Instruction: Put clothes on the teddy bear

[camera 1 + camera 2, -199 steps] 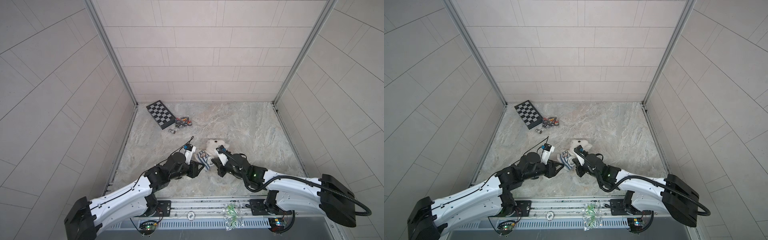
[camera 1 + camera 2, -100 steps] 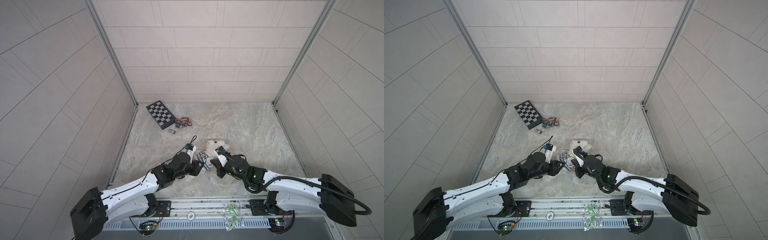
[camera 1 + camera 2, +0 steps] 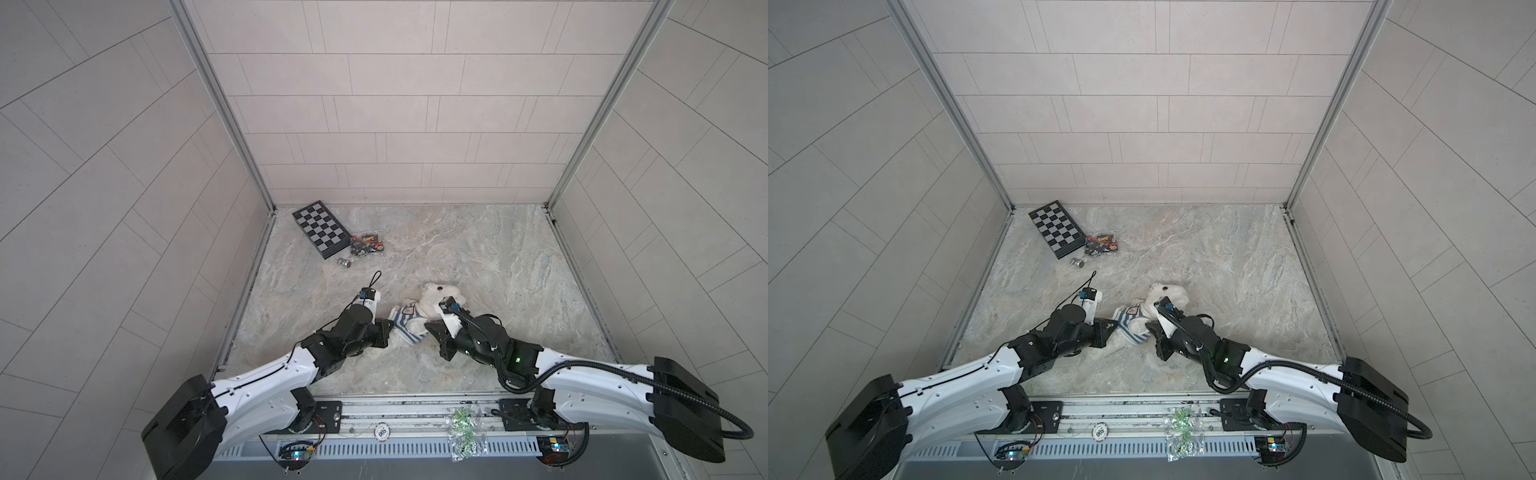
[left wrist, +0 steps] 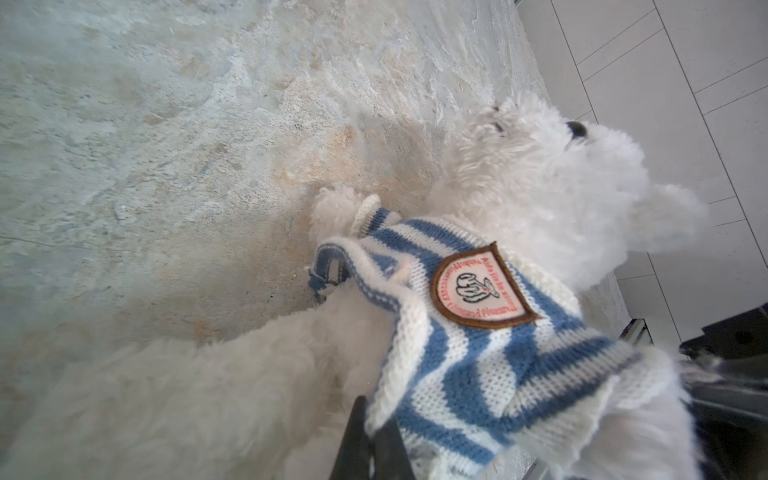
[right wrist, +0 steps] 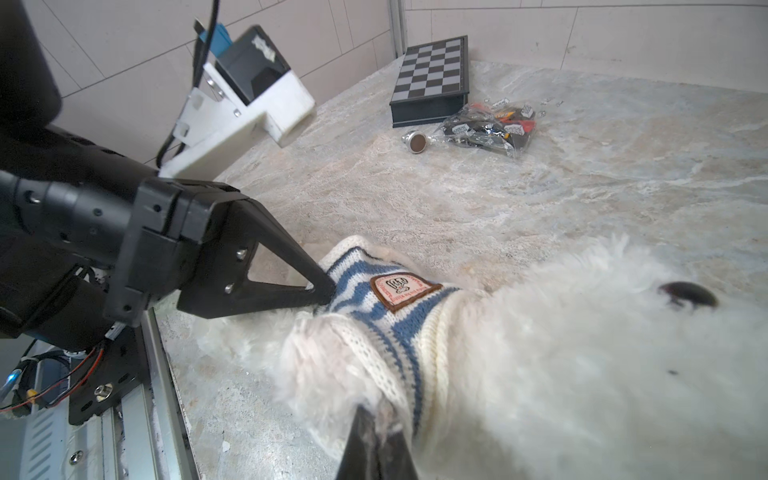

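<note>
White teddy bear [image 3: 432,296] lies lower centre between left tool [image 3: 390,327] and right tool [image 3: 430,329], both clenched on its striped shirt [image 3: 405,323].

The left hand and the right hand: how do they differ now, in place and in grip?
In both top views the left hand meets the striped shirt from the left, the right hand from the right. The left hand's pinch on the hem shows plainly; the right hand's is half buried in the teddy bear's fur. Both are shut on the shirt.
</note>
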### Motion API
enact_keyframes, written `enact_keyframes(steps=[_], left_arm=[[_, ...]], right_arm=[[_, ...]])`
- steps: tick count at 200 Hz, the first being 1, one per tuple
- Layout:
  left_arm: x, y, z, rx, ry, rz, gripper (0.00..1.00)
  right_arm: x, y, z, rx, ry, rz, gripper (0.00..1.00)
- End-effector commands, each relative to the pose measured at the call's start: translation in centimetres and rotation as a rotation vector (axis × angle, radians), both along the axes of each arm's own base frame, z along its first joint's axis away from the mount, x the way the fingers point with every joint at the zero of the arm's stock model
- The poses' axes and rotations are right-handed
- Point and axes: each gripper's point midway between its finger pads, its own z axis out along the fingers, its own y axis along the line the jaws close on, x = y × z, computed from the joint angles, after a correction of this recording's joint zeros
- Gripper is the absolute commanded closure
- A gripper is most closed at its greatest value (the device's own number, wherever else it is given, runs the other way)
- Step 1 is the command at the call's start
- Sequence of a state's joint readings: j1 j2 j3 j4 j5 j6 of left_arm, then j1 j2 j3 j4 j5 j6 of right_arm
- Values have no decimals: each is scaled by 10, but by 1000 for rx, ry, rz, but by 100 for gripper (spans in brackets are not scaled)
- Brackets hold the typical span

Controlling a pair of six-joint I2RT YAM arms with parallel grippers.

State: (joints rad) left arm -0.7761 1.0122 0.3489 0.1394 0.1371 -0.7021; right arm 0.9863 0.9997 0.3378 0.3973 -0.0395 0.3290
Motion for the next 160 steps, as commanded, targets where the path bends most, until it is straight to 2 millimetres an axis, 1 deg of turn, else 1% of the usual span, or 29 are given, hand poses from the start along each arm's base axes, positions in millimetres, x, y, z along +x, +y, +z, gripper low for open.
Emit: enact_keyframes(steps=[1,30,50,62,70,82,99,122,139,160], left_arm=[[1,18,-25,78,31,33,100],[0,11,-20,53,27,6,100],[0,8,-14,25,21,-1,100],[0,5,-9,4,13,-10,100],[0,4,-6,-5,10,-11,100],[0,2,-2,-18,1,-15,100],[0,-2,2,-38,-1,-26,100],[0,-5,4,-57,2,-31,100],[0,-7,6,-63,3,-36,100],[-1,-7,6,-65,4,-39,100]], right_arm=[[5,-1,28,53,-111,0,100],[3,1,26,12,-108,20,100],[3,4,28,-19,-106,25,77],[-1,8,31,-62,-128,43,68],[-6,12,34,-111,-160,58,65],[-14,19,40,-179,-221,87,62],[-20,28,39,-237,-247,124,59],[-19,36,32,-282,-249,132,58],[-16,39,29,-288,-246,125,54],[-11,42,25,-322,-246,113,54]])
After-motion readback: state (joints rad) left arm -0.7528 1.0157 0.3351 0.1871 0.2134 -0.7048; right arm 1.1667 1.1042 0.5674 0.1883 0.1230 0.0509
